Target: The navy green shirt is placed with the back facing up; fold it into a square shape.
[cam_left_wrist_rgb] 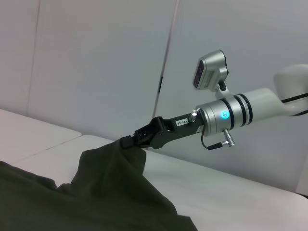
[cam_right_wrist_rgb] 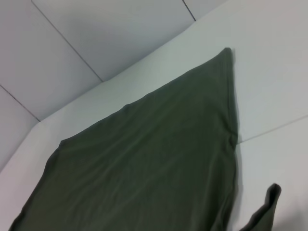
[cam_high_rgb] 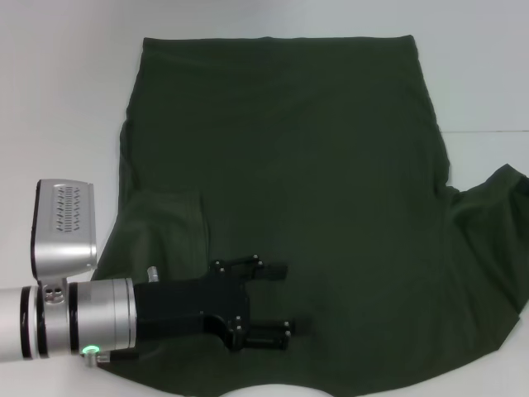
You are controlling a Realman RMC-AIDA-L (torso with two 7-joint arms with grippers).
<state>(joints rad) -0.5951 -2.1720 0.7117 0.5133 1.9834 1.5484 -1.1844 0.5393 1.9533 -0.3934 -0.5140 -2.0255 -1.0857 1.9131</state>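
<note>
White tabletop [cam_high_rgb: 66, 91] was seen all around, with pale wall panels [cam_left_wrist_rgb: 96, 62] behind it in the wrist views and a thin seam across the surface on the right. Pretty much the whole middle of the table was covered by the navy green shirt [cam_high_rgb: 297, 165], laid out flat with a plain side up, no lettering to be seen. Its straight hem was at the far edge, and the right sleeve [cam_high_rgb: 496, 240] was spread out toward the right side. On the left side, the sleeve area was already folded in over the body, a flap [cam_high_rgb: 169, 219] of doubled fabric being visible there.

The left gripper [cam_high_rgb: 281, 302] was found low over the near part of the shirt, reaching in from the left, its 2 black fingers [cam_high_rgb: 264, 270] parted with a clear gap and nothing held between them.

The right gripper [cam_left_wrist_rgb: 132, 141] was only caught in the left wrist view, off at the right side of the cloth. It was pinched shut on a bit of the shirt's edge, and the fabric was pulled up into a peak under it and draped down to the table. In the right wrist view only the flat shirt and table were shown, none of that arm's own fingers.
</note>
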